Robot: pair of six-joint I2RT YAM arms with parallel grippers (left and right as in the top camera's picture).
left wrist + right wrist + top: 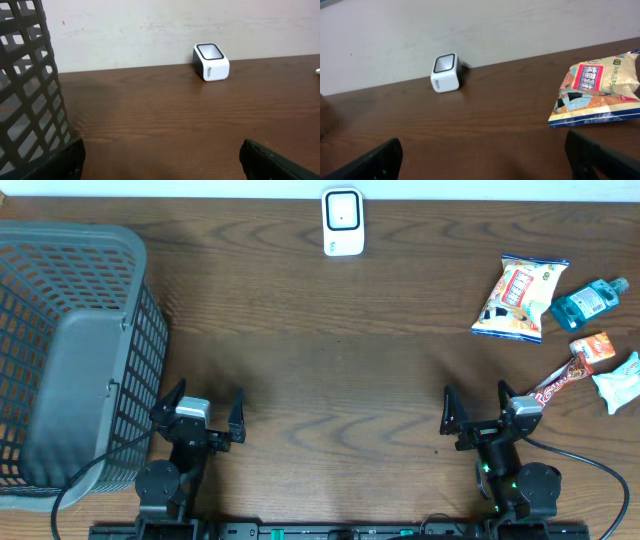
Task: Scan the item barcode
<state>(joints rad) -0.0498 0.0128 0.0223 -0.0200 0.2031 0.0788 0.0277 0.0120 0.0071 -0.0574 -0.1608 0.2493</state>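
The left fingers [237,412] and right fingers [450,410] stand apart, empty. Best take the crinkly orange-and-white foil snack bag [520,298], ahead-right of the right pair, by its edge.

Basket [150,345] left, scanner [342,222] behind, snack bag [520,298] right

You won't get any legible txt here. Snack bag [598,90]: large block characters on the front panel, approx. East Asian script, too blurred to read. Scanner [212,62]: small dark logo line on its white side, too tiny to make out. Long red wrapper [556,385]: white lettering, unreadable.
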